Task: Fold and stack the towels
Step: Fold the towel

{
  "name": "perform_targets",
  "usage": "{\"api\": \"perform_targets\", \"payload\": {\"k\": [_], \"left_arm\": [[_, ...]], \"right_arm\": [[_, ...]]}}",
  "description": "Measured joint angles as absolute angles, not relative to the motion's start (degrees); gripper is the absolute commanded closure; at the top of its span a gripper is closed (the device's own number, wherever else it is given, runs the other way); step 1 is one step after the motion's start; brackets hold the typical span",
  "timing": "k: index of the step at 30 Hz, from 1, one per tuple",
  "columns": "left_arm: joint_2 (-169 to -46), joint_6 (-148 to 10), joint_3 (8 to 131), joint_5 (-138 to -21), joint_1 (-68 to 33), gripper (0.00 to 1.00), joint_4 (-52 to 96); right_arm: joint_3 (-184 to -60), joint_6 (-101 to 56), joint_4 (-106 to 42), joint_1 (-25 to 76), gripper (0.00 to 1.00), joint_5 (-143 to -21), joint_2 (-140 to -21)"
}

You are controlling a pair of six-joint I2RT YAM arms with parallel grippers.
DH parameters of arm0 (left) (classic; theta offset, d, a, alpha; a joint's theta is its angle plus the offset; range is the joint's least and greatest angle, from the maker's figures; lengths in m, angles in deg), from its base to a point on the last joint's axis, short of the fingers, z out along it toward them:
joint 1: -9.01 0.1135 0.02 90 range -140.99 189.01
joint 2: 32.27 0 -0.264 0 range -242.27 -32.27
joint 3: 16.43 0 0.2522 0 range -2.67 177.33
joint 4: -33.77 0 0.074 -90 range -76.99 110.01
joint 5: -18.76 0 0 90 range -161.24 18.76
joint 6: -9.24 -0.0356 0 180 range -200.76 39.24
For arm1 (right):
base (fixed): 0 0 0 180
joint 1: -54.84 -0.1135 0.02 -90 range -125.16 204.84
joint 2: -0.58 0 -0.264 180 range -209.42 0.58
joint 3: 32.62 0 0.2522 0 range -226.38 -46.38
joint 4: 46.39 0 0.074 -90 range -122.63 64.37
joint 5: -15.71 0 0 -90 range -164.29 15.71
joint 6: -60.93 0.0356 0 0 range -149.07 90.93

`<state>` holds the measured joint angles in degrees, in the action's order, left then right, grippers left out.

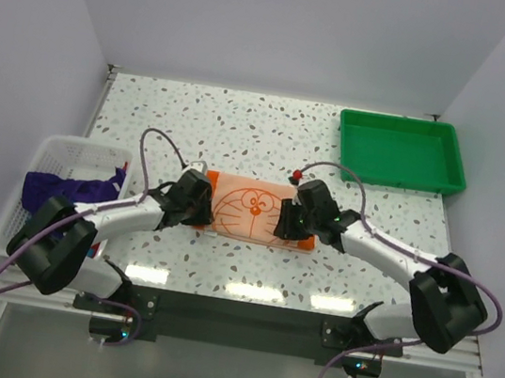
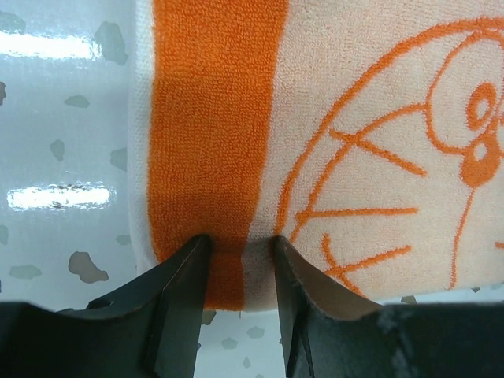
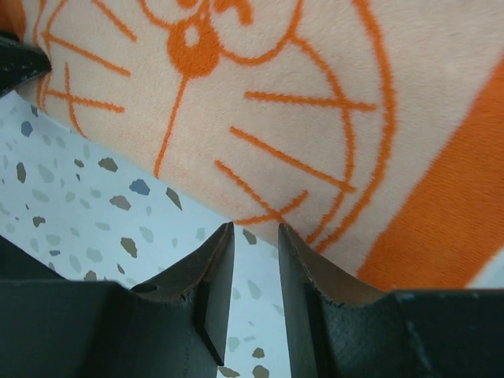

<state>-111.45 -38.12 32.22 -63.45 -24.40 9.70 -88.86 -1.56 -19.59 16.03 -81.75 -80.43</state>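
An orange-and-white towel (image 1: 251, 208) with a cartoon cat face lies flat at the table's near middle. My left gripper (image 1: 204, 207) is at its left end. In the left wrist view the fingers (image 2: 189, 268) straddle the towel's (image 2: 354, 118) near edge where the orange band meets the pale field; the left gripper (image 2: 242, 241) is open, with flat cloth between its jaws. My right gripper (image 1: 291, 221) is at the towel's right part. Its tips (image 3: 256, 228) just reach the near edge of the towel (image 3: 299, 94), narrowly open with bare table in the gap.
A white mesh basket (image 1: 56, 152) at the left edge holds a dark purple towel (image 1: 70, 188) with a bit of blue and red cloth beside it. A green plastic tray (image 1: 397, 173) stands at the back right. Speckled table surrounds the towel.
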Motion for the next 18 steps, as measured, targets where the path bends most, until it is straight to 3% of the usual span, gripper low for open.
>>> {"api": "perform_targets", "payload": {"k": [10, 18], "left_arm": [[-110.62, -36.64, 31.30, -63.54, -23.55, 0.57, 10.18], [-109.52, -36.18, 30.21, -65.39, -21.62, 0.57, 10.86]], "right_arm": [[-80.80, 0.05, -18.00, 26.22, 0.71, -80.79, -77.17], [-83.40, -0.23, -13.50, 26.77, 0.70, -79.70, -75.69]]}}
